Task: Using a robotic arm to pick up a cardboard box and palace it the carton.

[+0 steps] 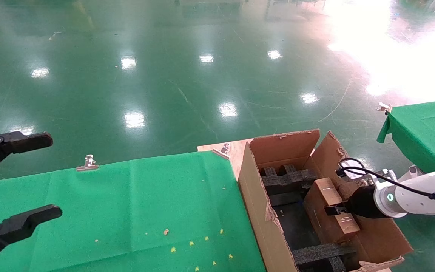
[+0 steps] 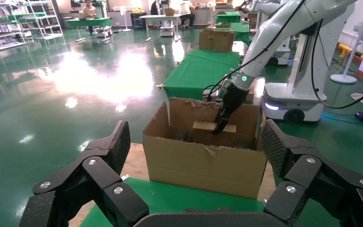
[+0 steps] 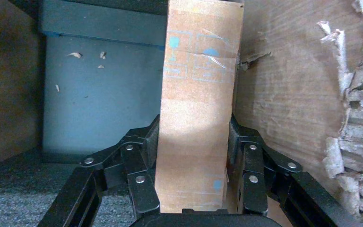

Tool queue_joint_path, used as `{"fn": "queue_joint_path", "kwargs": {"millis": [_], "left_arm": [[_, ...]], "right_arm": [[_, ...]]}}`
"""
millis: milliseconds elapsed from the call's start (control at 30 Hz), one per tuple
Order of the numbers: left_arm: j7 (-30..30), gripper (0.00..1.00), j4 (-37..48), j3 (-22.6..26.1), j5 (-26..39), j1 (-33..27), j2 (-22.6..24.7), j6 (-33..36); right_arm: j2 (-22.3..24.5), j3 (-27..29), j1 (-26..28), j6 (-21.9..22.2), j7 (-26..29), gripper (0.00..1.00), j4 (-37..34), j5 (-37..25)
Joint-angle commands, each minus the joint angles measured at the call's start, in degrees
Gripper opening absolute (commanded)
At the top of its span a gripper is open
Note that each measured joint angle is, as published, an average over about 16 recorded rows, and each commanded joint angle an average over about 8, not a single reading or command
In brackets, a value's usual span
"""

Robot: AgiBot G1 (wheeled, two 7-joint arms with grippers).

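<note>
The large brown carton point(image 1: 251, 189) stands open at the right end of the table, with black foam blocks point(image 1: 287, 178) inside. My white right arm reaches into it. My right gripper point(image 1: 339, 212) is shut on the small brown cardboard box point(image 1: 325, 196), which stands on edge inside the carton near its right wall. In the right wrist view both pads point(image 3: 152, 139) press the taped box point(image 3: 201, 71) beside the carton wall point(image 3: 288, 85). My left gripper point(image 1: 32, 177) is open and empty over the table's left end. The left wrist view shows the carton point(image 2: 203, 165) and the box point(image 2: 207, 126).
A green cloth point(image 1: 127, 211) covers the table, held by metal clips point(image 1: 88, 163) and strewn with small yellow crumbs point(image 1: 191, 243). A bare wooden board point(image 1: 234, 151) shows next to the carton. A second green table point(image 1: 425, 132) stands at the right. Shiny green floor lies beyond.
</note>
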Motion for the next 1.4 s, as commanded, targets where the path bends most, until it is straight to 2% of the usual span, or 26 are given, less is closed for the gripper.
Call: {"fn": "queue_joint_path", "kwargs": {"millis": [33,600,833,1033,1200,1400], "left_arm": [[0.00,1.00,0.00,0.00,0.00,0.00,0.00,0.00],[0.00,1.00,0.00,0.00,0.00,0.00,0.00,0.00],[0.00,1.00,0.00,0.00,0.00,0.00,0.00,0.00],[0.00,1.00,0.00,0.00,0.00,0.00,0.00,0.00],[0.00,1.00,0.00,0.00,0.00,0.00,0.00,0.00],[0.00,1.00,0.00,0.00,0.00,0.00,0.00,0.00]], "right_arm": [[0.01,0.01,0.03,-0.08,0.01,1.00,0.05,0.04],[1.42,0.59,2.71,-0.54,-0.84,1.00,1.20,-0.69],[3.31,2.32,7.92,-0.07,-1.57,1.00,4.08,-2.05],[5.63,5.07,14.44,-0.68,-2.96,1.00,10.81,-2.39],[6.75,8.07,18.45,-3.45,-6.68,1.00,16.42,1.45],[6.87,12.73,20.41,-9.76,-15.25,1.00,17.82,12.23]]}}
